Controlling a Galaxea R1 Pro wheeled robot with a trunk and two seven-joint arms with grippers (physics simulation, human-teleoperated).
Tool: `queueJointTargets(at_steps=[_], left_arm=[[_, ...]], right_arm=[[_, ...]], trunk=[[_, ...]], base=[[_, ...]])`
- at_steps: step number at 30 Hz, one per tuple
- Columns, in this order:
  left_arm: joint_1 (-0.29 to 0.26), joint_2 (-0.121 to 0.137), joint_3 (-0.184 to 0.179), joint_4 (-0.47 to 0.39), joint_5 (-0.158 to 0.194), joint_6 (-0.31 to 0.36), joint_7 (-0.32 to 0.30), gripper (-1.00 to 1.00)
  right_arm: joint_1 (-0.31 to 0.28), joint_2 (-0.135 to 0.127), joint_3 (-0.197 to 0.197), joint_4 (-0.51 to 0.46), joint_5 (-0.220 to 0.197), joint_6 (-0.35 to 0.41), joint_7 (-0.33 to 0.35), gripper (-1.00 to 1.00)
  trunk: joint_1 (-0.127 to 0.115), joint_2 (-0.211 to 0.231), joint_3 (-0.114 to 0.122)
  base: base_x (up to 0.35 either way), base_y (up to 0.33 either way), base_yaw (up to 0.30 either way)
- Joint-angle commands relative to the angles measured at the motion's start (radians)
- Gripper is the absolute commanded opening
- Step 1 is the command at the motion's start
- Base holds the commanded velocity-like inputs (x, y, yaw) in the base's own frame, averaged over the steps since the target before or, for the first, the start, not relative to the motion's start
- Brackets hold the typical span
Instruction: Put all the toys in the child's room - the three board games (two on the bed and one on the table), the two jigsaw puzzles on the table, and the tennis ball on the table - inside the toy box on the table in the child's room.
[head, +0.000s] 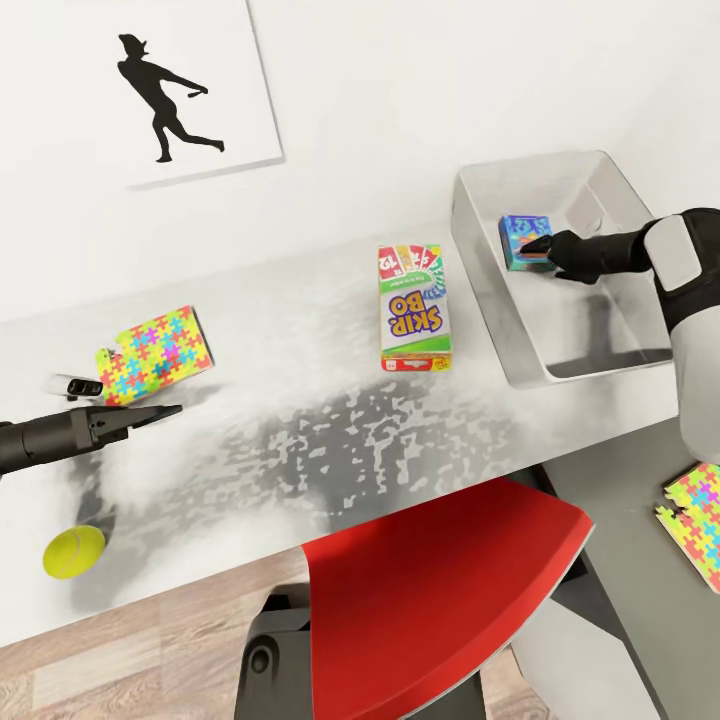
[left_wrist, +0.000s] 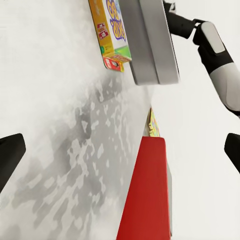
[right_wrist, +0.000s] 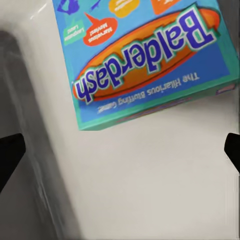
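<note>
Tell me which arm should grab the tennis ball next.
Left. Its end effector hangs open over the table's left end, near the ball. The right end effector is over the toy box, beside the blue game.

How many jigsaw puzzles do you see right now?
2: one jigsaw puzzle lies on the table near the left pincer; another lies lower right, on the grey part of the table.

Toy box (head: 560, 290) on table (head: 300, 440), right end, near the wall. Balderdash game (head: 527, 242) inside it, toward the far wall of the box. Skip-Bo game (head: 413, 308) flat on table, just left of the box. Jigsaw puzzle (head: 157, 354) farther left. Tennis ball (head: 73, 551) at front left edge. Chair (head: 440, 590) before the table. Second jigsaw puzzle (head: 697, 523) right of chair, at table level.
</note>
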Motion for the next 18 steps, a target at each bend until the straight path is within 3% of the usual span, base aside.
queueJointTargets(at_steps=[1,7,18], left_arm=[[0.000,0.000,0.000,0.000,-0.001,0.011,-0.004,1.00],[0.000,0.000,0.000,0.000,-0.001,0.011,-0.004,1.00],[-0.001,0.000,0.000,0.000,-0.001,0.011,-0.004,1.00]], right_arm=[[-0.005,0.000,-0.004,0.000,0.010,0.006,0.000,1.00],[-0.016,-0.001,-0.004,-0.002,0.009,0.019,-0.054,1.00],[-0.019,-0.002,-0.006,-0.012,0.008,0.020,-0.066,1.00]], trunk=[[0.001,-0.002,-0.001],[0.001,-0.002,-0.001],[0.001,-0.002,-0.001]], base=[[0.000,0.000,0.000],[0.000,0.000,0.000],[0.000,0.000,0.000]])
